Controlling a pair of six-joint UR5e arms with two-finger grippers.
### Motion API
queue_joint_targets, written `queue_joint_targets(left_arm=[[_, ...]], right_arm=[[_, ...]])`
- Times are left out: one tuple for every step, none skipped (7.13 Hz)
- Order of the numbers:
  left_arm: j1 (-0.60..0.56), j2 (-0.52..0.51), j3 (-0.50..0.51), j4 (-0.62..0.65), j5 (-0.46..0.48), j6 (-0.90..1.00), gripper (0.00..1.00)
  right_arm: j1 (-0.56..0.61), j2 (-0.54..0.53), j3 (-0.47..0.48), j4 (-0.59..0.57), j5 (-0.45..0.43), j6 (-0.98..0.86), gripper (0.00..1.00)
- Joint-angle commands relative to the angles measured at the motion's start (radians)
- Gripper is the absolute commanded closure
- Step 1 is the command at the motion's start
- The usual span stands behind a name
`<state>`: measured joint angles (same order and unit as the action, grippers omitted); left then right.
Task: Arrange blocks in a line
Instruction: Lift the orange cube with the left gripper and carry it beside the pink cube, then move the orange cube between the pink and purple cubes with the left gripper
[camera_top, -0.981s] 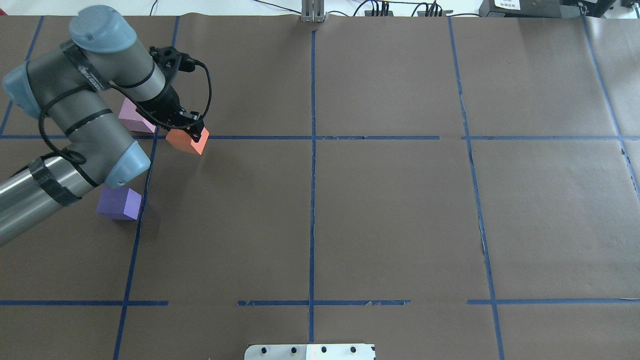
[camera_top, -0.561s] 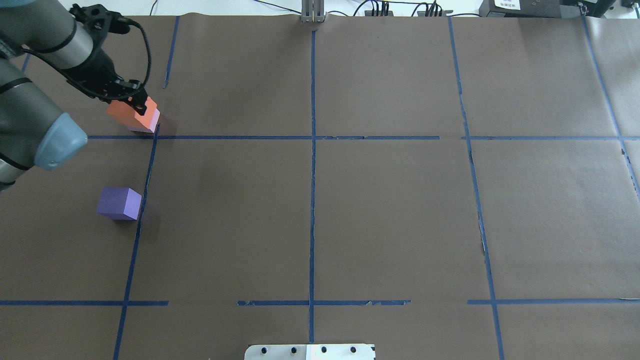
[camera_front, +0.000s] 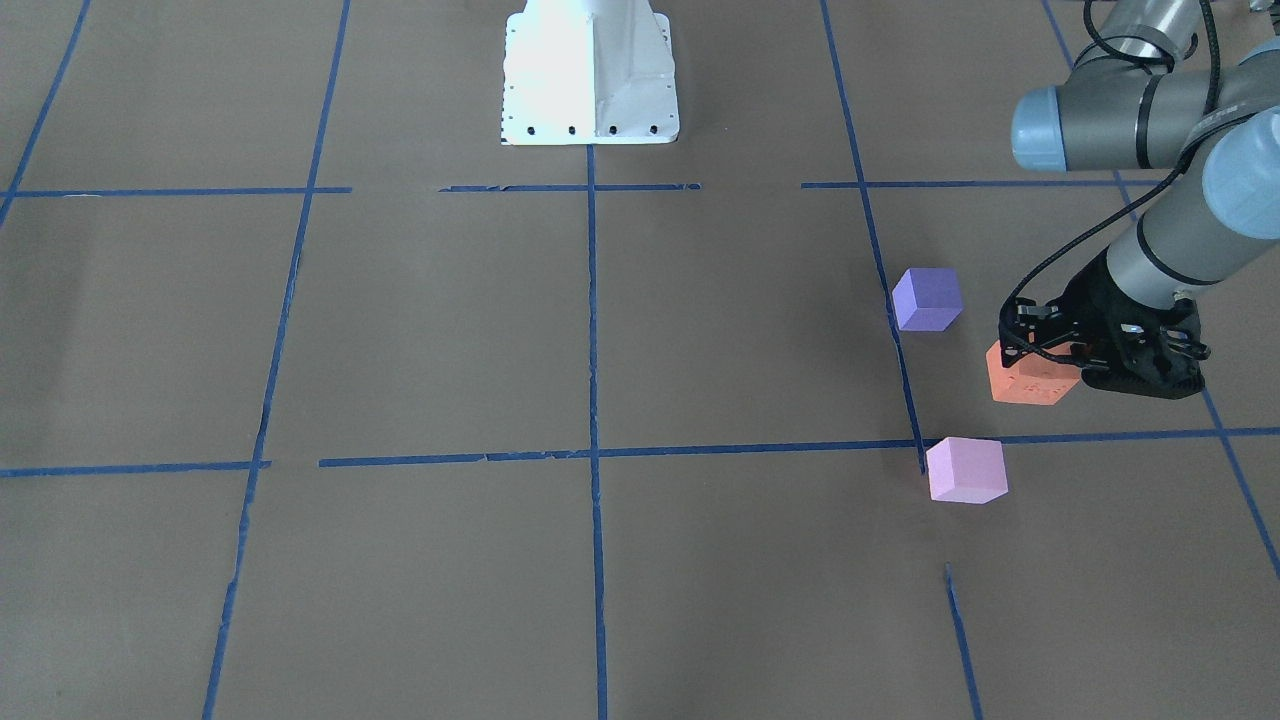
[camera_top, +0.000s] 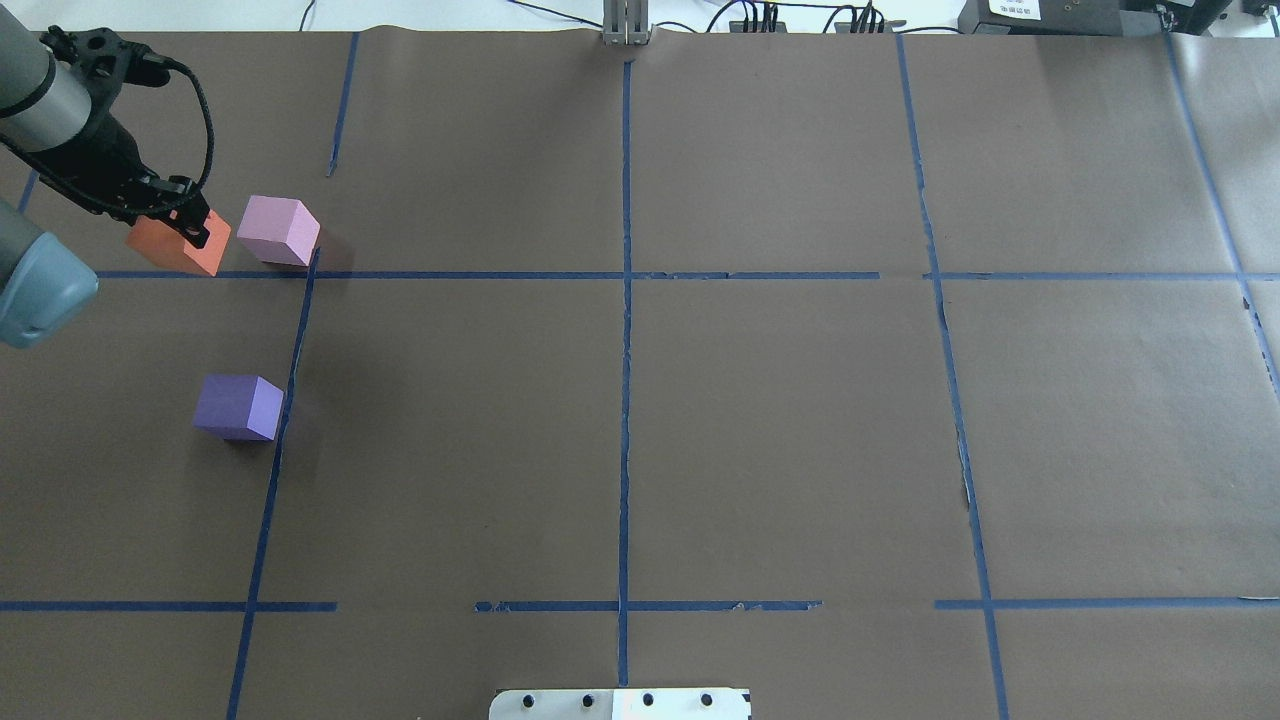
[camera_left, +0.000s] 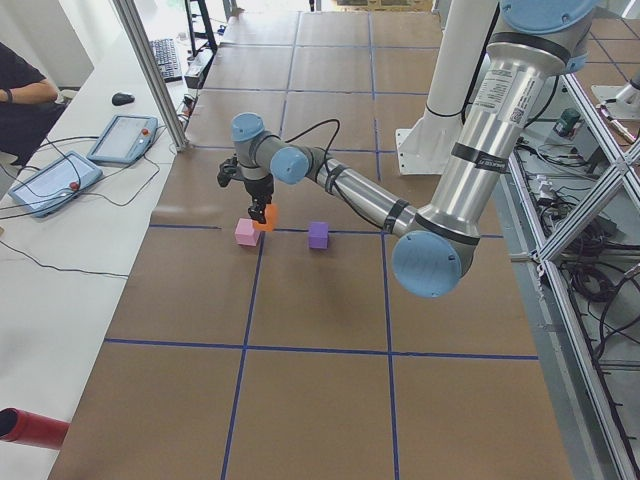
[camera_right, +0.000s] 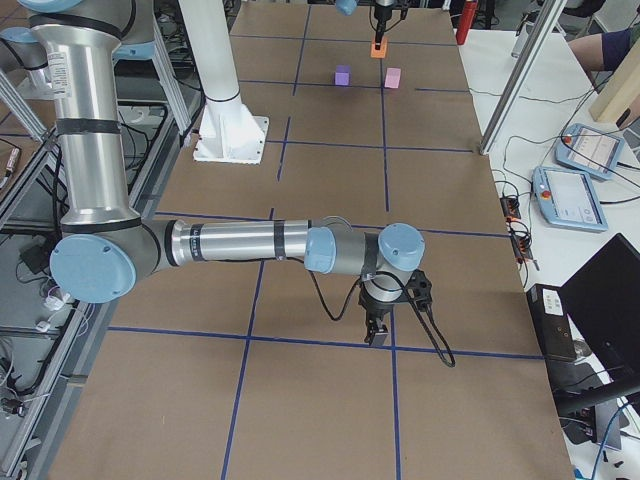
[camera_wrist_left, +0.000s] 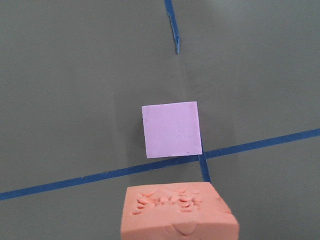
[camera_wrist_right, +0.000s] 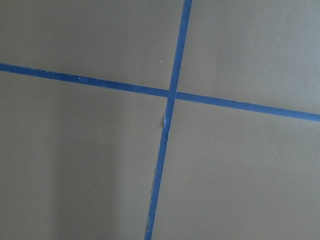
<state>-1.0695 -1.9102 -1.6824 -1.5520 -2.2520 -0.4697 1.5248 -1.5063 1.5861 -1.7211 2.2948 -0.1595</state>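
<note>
My left gripper is shut on the orange block and holds it well above the brown paper, just left of the pink-lilac block in the overhead view. The left wrist view shows the orange block at the bottom, with the pink-lilac block beyond it at a blue tape crossing. The violet-blue block sits alone nearer the robot, beside a blue tape line. My right gripper shows only in the exterior right view, well above the paper far from the blocks; I cannot tell whether it is open or shut.
Blue tape lines divide the brown paper into a grid. The white robot base plate stands at the table's near middle. Cables and a post line the far edge. Tablets lie on the side bench.
My left gripper has carried the orange block leftward in the overhead view, from right of the pink-lilac block, over it, to its left side. The other two blocks have not moved.
</note>
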Motion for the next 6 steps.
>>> queue_joint_targets(left_arm=[[0.032,0.005,0.064,-0.022,-0.064,-0.009,0.87],[0.040,0.005,0.081,-0.043,-0.096,-0.013,0.87],[0.063,0.000,0.104,-0.081,-0.097,-0.048,0.87],[0.080,-0.007,0.127,-0.136,-0.097,-0.094,0.87],[0.085,-0.018,0.151,-0.146,-0.097,-0.095,0.86],[0.101,-0.030,0.176,-0.151,-0.098,-0.095,0.86]], right_arm=[[0.000,0.000,0.000,0.000,0.000,0.000,0.00],[0.000,0.000,0.000,0.000,0.000,0.000,0.00],[0.000,0.000,0.000,0.000,0.000,0.000,0.00],[0.000,0.000,0.000,0.000,0.000,0.000,0.00],[0.000,0.000,0.000,0.000,0.000,0.000,0.00],[0.000,0.000,0.000,0.000,0.000,0.000,0.00]])
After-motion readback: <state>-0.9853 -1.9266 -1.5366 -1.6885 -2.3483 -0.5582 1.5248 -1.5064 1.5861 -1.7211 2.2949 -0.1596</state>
